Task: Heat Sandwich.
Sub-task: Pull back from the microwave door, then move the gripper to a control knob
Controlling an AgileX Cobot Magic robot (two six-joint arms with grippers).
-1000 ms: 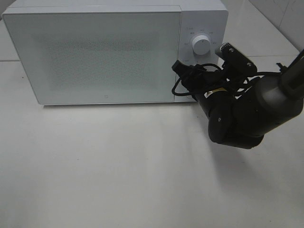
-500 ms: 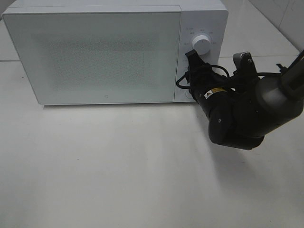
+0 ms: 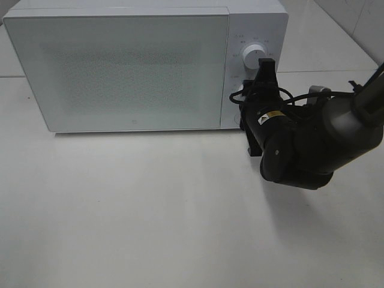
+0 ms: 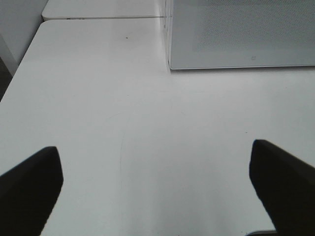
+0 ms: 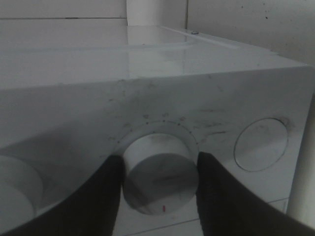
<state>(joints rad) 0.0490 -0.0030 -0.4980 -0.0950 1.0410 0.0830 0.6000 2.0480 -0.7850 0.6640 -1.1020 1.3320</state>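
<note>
At microwave (image 3: 132, 72) front, R fingers (image 5: 96, 196) pinch a white dial (image 5: 160, 172).

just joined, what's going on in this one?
The right gripper is closed on a dial of the microwave, one finger on either side of it. The microwave's door is shut. No sandwich shows in any view, so whether it is inside cannot be told. The left gripper hangs open over the table by the microwave's front corner, holding nothing.
</note>
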